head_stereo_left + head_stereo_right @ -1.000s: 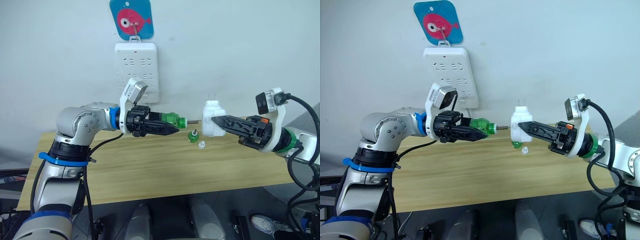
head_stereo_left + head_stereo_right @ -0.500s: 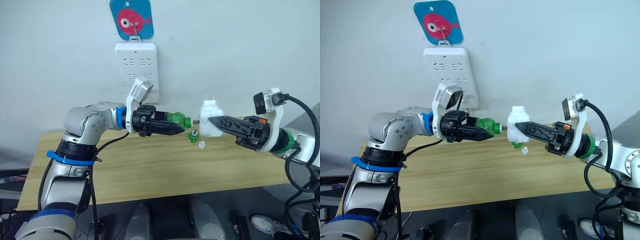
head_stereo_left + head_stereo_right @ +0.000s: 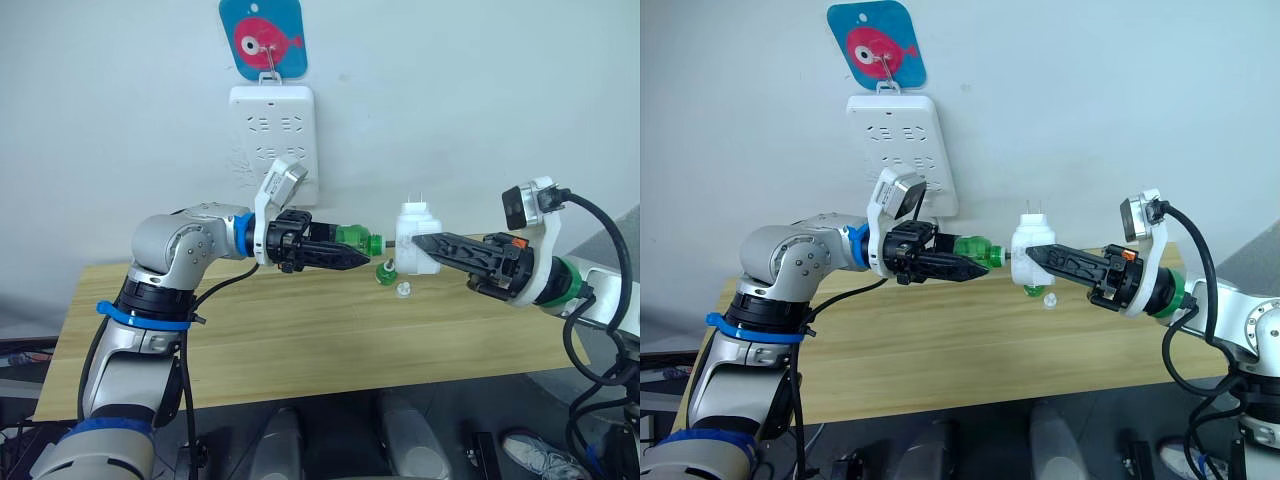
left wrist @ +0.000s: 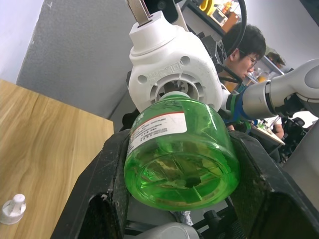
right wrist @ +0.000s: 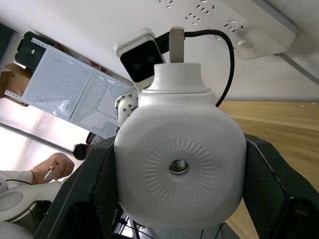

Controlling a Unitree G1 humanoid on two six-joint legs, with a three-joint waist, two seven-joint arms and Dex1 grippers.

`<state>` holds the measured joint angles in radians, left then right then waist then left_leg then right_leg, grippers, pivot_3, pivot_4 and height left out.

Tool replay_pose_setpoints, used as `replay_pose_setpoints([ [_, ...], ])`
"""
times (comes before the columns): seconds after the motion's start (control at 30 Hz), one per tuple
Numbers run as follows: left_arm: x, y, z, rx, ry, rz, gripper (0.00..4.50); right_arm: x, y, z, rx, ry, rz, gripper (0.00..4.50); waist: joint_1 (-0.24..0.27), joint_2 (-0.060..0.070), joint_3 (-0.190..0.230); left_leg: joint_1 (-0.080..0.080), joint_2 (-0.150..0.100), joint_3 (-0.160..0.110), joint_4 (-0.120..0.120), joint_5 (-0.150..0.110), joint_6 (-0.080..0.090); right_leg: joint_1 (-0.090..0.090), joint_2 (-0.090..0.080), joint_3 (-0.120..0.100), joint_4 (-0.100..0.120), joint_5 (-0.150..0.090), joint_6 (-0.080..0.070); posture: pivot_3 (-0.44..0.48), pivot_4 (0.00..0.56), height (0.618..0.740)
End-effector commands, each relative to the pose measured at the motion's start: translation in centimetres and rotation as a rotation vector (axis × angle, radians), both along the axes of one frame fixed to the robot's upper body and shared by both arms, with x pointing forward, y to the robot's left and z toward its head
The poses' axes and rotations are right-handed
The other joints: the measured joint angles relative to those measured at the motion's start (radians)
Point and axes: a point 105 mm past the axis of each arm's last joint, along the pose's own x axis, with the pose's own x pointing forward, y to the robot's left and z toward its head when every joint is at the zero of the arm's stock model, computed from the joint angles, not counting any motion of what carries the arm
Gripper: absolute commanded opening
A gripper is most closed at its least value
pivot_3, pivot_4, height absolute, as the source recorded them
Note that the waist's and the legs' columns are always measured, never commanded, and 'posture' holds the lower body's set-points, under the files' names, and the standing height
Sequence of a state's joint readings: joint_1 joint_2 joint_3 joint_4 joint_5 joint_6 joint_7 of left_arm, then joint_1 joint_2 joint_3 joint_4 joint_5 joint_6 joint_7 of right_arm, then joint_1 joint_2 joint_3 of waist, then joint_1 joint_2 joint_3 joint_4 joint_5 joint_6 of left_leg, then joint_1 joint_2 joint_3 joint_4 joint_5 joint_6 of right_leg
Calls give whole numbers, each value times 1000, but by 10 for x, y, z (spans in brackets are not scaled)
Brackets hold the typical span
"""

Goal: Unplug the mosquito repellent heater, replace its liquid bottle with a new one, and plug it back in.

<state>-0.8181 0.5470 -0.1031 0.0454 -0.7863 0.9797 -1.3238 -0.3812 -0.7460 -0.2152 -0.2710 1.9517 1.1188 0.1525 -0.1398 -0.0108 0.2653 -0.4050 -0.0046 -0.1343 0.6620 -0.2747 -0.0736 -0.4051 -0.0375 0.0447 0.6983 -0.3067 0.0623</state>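
- Right gripper (image 3: 420,243) clamps the small white plastic heater (image 3: 416,240), rounded, two metal prongs upward.
- Left gripper (image 3: 345,258) clamps a clear green liquid bottle (image 3: 352,238), neck at the heater's left opening.

The neck of the green bottle (image 4: 182,159) is visible just short of the heater (image 4: 172,69). Behind the heater, an old bottle (image 3: 386,272) on the bench (image 3: 300,340) is partly covered. The bottle's label print is too small to read.
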Motion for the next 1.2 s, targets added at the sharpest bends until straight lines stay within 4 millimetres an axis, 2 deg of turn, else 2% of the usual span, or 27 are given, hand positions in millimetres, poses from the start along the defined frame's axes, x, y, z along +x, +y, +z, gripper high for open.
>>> replay_pose_setpoints([
  [0.03, -12, -6, 14, -16, -55, -78, 2296, -7, 1, 5, -12, -25, 18, 2947, 0, 0, 0, 0, 0, 0, 0, 0, 0, 0, 0, 0, 0, 0, 0, -190, 231, 740],
  [0.23, -19, -6, 12, -3, -58, -113, 2296, -6, -1, 3, -18, -17, 7, 2947, 0, 0, 0, 0, 0, 0, 0, 0, 0, 0, 0, 0, 0, 0, 0, -190, 231, 740],
  [0.63, -8, -13, 9, -9, -113, -45, 2296, -12, 12, 9, 12, -57, 49, 2947, 0, 0, 0, 0, 0, 0, 0, 0, 0, 0, 0, 0, 0, 0, 0, -191, 230, 740],
  [1.2, -2, -11, 1, 17, -127, -28, 2296, -15, 11, 8, 4, -61, 67, 2947, 0, 0, 0, 0, 0, 0, 0, 0, 0, 0, 0, 0, 0, 0, 0, -193, 222, 740],
])
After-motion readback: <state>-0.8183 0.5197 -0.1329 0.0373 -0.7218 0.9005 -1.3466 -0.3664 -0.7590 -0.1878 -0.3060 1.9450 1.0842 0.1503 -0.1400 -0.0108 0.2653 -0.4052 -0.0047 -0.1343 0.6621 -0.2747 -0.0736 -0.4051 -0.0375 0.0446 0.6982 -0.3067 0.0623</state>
